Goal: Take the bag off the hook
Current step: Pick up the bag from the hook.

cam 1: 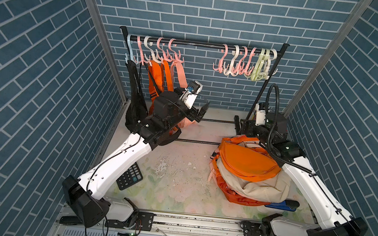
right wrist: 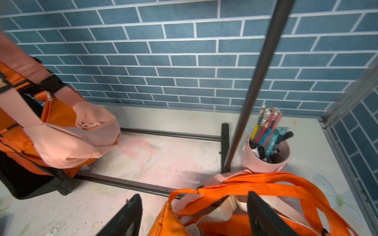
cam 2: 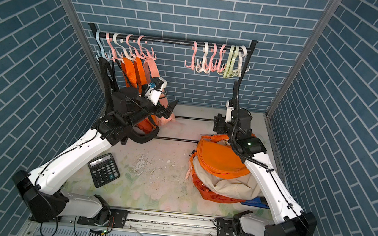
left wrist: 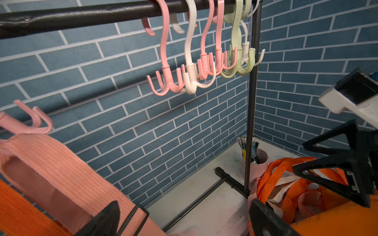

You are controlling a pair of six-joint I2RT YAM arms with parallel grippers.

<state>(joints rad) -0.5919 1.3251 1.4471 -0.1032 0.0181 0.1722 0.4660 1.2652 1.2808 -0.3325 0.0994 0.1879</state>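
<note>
Top views, rail: a black rail (cam 1: 203, 44) crosses the back at 12 o'clock, with plastic hooks bunched at each end.
Top views, hung bags: at the rail's 11 o'clock end hang a black bag (cam 1: 137, 103), orange bags (cam 1: 156, 77) and, innermost, a pink bag (cam 1: 180, 75) on a pink hook (cam 1: 173, 50). The pink bag reads as the one to take.
Top views, left claw: the left claw (cam 1: 201, 112) is raised just beside the pink bag, jaws spread wide, holding nothing.
Top views, right claw: the right claw (cam 1: 242, 129) hangs at the table's 2 o'clock over a pile of bags (cam 1: 245, 162), well apart from the hung ones.
Left wrist view, claw: the left claw (left wrist: 184, 208) is fully open and empty, with bare table (left wrist: 204, 196) showing in the gap.
Left wrist view, strap: the pink strap (left wrist: 51, 167) runs from the pink hook (left wrist: 34, 120) past one finger, its edge reaching into the gap. Whether they touch cannot be told.
Right wrist view, claw: the right claw (right wrist: 194, 197) gapes wide and grips nothing. Orange straps of the pile lie beneath it.
Right wrist view, pink bag: its body (right wrist: 77, 139) hangs low, close to the table.
Deciding relation: from the left claw the hook lies at 11 o'clock and higher. The strap's long axis runs steeply from 11 to 5. The left arm is nearer, but the lift likely falls to the right one.
</note>
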